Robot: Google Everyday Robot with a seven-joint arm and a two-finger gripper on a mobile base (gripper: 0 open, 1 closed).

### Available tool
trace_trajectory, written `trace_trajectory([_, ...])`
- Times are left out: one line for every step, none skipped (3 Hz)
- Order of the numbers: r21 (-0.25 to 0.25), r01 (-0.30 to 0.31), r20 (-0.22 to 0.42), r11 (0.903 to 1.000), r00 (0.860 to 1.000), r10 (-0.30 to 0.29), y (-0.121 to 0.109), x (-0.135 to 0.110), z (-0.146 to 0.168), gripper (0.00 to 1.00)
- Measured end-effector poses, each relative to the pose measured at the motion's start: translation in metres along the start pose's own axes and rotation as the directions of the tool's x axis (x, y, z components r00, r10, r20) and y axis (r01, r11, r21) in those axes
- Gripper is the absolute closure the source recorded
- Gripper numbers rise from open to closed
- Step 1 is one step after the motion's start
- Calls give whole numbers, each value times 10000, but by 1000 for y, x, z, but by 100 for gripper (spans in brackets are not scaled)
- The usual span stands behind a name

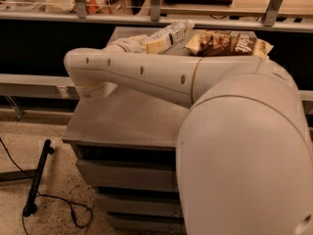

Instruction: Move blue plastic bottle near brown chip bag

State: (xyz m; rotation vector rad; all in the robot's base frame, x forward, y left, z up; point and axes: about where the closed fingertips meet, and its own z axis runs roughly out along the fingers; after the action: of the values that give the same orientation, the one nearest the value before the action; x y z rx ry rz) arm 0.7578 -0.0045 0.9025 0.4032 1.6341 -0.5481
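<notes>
The blue plastic bottle [173, 33], clear with a pale label and dark print, is held tilted near the far edge of the tabletop [122, 121], clamped at its lower end by the claw [155, 45]. The brown chip bag [230, 43], cream-ended and white-lettered, is seen just beside it towards the far right corner

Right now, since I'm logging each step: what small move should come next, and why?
Probably lower the blue plastic bottle onto the table and release it. The gripper appears to hold it tilted above the surface, just left of the brown chip bag, so it looks near enough.
</notes>
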Motion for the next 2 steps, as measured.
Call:
trace_trajectory([726,-301,-182,9969,9993,315,-28,4,-4,100])
trace_trajectory([591,-482,-880,9971,9947,533,-38,17,-5,100])
